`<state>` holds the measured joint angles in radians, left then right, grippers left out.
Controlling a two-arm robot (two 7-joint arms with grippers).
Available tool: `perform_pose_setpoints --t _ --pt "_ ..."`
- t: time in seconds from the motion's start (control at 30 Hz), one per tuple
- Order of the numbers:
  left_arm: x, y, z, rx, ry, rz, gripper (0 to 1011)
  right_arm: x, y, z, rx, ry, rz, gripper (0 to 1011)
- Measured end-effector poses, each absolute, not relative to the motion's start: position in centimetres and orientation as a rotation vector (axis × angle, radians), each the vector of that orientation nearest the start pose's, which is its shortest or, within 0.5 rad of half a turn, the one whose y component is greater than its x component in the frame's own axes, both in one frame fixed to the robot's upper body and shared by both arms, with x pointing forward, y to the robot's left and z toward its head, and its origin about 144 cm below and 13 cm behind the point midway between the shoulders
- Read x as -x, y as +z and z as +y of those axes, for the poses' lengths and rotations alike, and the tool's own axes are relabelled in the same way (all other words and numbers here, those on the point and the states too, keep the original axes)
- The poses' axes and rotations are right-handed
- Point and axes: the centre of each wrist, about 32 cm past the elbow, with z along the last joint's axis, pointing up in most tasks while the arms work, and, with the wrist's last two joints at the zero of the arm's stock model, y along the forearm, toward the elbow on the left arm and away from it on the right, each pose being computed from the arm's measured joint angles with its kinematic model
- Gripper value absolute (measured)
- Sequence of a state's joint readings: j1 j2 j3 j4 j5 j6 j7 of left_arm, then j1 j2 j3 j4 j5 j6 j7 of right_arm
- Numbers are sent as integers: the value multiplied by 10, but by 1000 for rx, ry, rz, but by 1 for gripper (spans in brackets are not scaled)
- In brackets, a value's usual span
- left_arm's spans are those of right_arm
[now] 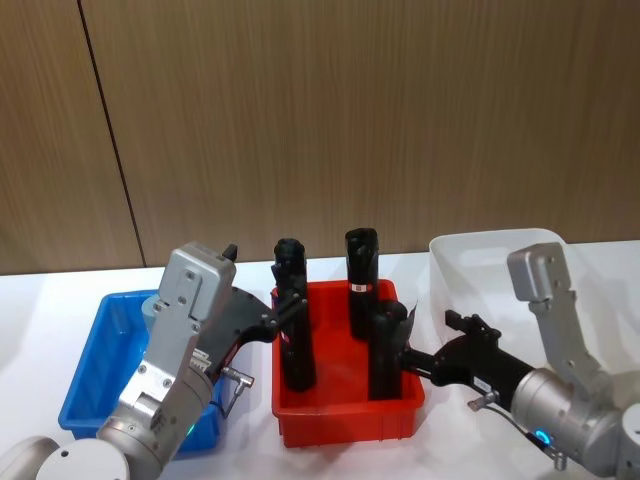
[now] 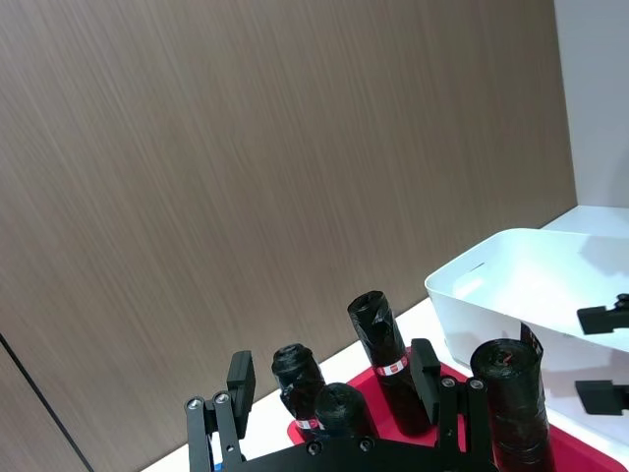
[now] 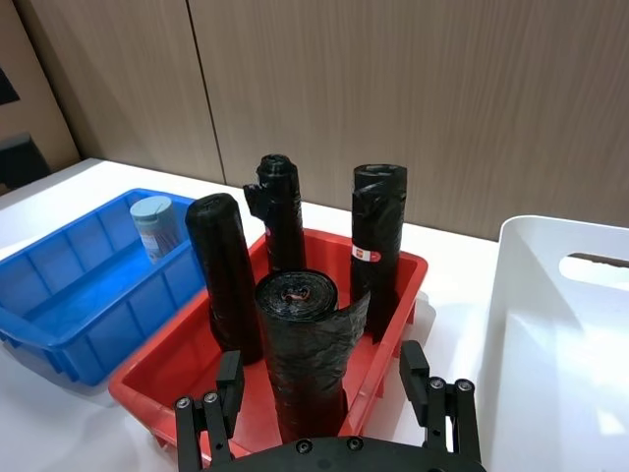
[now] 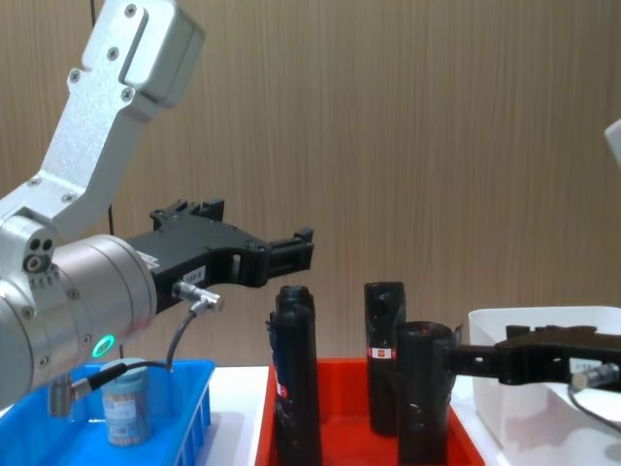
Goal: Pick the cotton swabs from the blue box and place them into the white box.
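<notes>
Chest view has our left end effector [image 4: 291, 250] open and empty to the right of the cotton swabs [image 4: 126, 406], so we should move back left over the blue box [image 4: 199, 413] and point down before descending, clear of the black rolls [image 4: 296, 388] beside it.

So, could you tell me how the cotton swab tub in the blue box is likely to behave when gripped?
The cotton swabs tub looks like rigid plastic, so it probably holds shape. Its round sides may be slippery. Standing upright in the blue box, it could tip if nudged, then roll.
</notes>
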<state>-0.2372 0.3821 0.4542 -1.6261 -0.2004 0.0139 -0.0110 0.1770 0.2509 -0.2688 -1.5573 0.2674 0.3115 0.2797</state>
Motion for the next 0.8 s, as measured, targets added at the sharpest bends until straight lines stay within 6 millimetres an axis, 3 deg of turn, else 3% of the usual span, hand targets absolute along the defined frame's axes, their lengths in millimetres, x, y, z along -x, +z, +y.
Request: perform_pose_setpoints --t 0.8 --pt "-492 1204 198 -61 1124 -268 1004 -526 1172 -196 203 -1018 150 1002"
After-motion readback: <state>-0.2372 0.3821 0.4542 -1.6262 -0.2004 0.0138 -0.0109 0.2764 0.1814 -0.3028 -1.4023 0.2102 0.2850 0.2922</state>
